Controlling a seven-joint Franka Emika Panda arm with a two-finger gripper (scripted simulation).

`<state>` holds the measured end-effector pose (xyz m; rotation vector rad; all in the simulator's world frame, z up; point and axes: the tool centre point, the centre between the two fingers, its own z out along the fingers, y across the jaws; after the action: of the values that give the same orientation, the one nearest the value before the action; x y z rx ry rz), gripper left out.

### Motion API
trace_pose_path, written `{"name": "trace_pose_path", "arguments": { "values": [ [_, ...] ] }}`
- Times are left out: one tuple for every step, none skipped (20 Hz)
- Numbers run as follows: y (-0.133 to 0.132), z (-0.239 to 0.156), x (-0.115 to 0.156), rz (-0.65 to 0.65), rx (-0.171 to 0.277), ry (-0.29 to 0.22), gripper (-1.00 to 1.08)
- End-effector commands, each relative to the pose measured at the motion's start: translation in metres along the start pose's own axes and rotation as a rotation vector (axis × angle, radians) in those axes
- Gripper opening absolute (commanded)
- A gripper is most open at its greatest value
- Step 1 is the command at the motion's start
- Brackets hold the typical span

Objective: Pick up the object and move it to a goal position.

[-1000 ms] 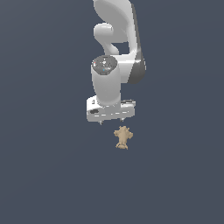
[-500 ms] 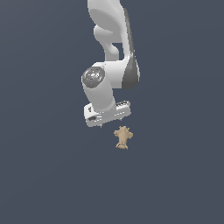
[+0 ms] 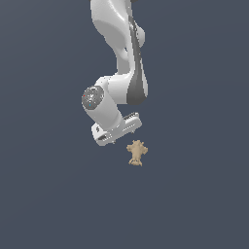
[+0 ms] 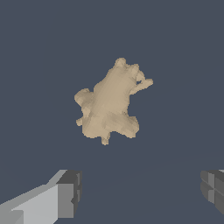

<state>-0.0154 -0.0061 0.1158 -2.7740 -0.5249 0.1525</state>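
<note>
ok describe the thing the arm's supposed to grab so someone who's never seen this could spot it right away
Start from the white robot arm hanging over the plain dark grey floor; its gripper sits low, jaws spread. Just below it, toward the exterior view's right, lies the object, untouched. It is a small, lumpy tan figurine with stubby protrusions, the only coloured thing on the floor, and much smaller than the gripper.

Flat, even light in both views; I see no cast shadows on the dark slate ground (image 3: pixel 204 204). Arm (image 3: pixel 119 44) reads bright white with soft shading toward its underside, no hard glare. The object (image 4: pixel 110 104) is evenly lit, with faceted, blocky edges. Renders are sharp throughout, no blur, no edge distortion. Finger pads (image 4: pixel 70 192) look slightly dim.
</note>
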Motion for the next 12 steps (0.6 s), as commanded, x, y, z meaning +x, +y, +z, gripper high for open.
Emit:
{"name": "trace_pose_path", "arguments": {
  "values": [
    [0.000,0.005,-0.002,-0.037,0.035,0.000,1.08],
    [0.001,0.007,-0.002,-0.051,0.049,0.001,1.08],
    [0.001,0.009,-0.003,-0.065,0.063,0.003,1.08],
    [0.001,0.011,-0.003,-0.080,0.077,0.005,1.08],
    [0.001,0.013,-0.004,-0.094,0.091,0.007,1.08],
    [0.001,0.015,-0.004,-0.108,0.105,0.009,1.08],
    [0.001,0.017,-0.005,-0.123,0.118,0.013,1.08],
    [0.001,0.019,-0.005,-0.138,0.132,0.016,1.08],
    [0.001,0.021,-0.006,-0.152,0.146,0.020,1.08],
    [0.001,0.023,-0.006,-0.167,0.159,0.024,1.08],
    [0.001,0.025,-0.006,-0.182,0.173,0.029,1.08],
    [0.001,0.027,-0.006,-0.197,0.186,0.035,1.08]
  ]
}}
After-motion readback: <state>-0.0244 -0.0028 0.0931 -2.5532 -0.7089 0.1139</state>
